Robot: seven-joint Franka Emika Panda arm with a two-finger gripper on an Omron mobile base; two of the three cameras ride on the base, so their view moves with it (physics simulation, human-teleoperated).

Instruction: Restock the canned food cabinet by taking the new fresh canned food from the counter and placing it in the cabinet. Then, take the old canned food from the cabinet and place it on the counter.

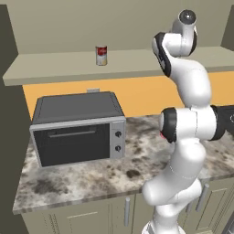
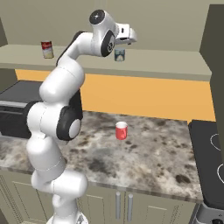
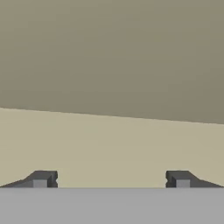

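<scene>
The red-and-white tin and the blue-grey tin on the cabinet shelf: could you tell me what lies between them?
In the right base view, only the robot's white arm crosses in front; the shelf board itself looks bare.

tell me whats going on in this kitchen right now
A white robot arm reaches up to the open wall cabinet. Its tool is open and empty, facing bare shelf and back wall. A blue-grey tin already stands on the shelf, just below the arm's wrist. A red-and-white can stands further left on the same shelf, untouched. A red mug and a toaster oven sit on the stone counter.
</scene>
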